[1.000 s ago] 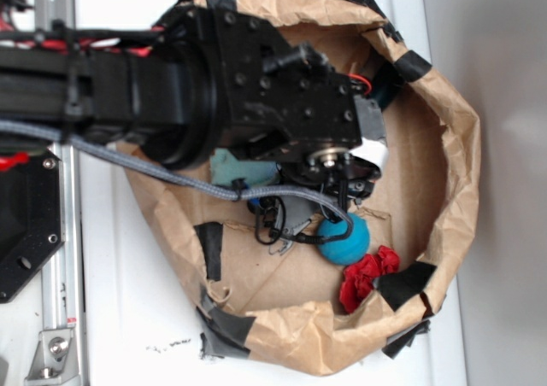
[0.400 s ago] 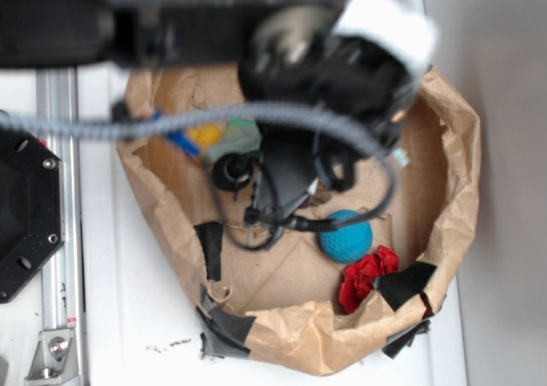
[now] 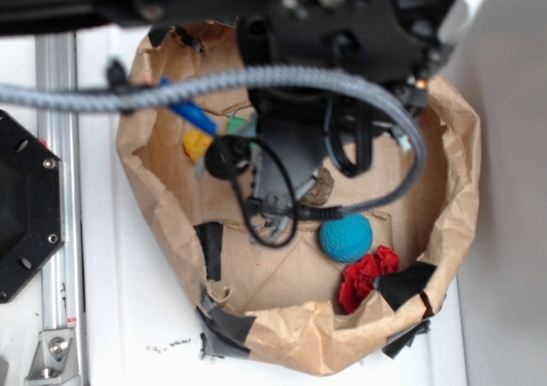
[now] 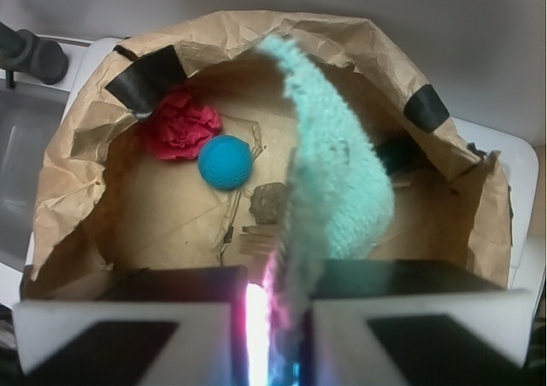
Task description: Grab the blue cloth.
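The blue cloth is a light teal terry washcloth. In the wrist view it hangs from my gripper, lifted above the brown paper floor, its top edge pinched between the shut fingers. The cloth drapes down over the right half of the bag's inside. In the exterior view my black arm is high and blurred over the top of the bag, and it hides nearly all of the cloth.
A crumpled brown paper bag with black tape patches walls the area. On its floor lie a round blue ball, a small red cloth, a brown lump and a yellow toy. A grey cable loops over it.
My arm has risen from low inside the bag toward the camera, carrying the blue cloth up off the floor. The ball and red cloth have stayed put.
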Controlling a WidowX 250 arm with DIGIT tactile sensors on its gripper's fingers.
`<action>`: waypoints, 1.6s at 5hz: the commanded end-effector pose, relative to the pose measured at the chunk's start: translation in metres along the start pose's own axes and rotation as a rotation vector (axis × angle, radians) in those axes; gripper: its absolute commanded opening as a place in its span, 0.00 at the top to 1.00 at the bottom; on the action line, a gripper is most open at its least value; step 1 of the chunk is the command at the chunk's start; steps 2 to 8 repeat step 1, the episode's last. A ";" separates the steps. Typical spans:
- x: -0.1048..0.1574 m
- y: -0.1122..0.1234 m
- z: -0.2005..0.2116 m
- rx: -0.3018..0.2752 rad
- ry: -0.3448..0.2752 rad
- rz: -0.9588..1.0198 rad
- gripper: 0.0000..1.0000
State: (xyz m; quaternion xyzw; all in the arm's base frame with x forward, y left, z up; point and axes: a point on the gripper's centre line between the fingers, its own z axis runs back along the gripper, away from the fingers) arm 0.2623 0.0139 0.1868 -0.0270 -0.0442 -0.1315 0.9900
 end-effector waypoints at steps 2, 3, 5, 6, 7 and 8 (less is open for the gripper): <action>0.017 -0.002 0.000 0.026 -0.044 -0.018 1.00; 0.017 -0.002 0.000 0.026 -0.044 -0.018 1.00; 0.017 -0.002 0.000 0.026 -0.044 -0.018 1.00; 0.017 -0.002 0.000 0.026 -0.044 -0.018 1.00; 0.017 -0.002 0.000 0.026 -0.044 -0.018 1.00; 0.017 -0.002 0.000 0.026 -0.044 -0.018 1.00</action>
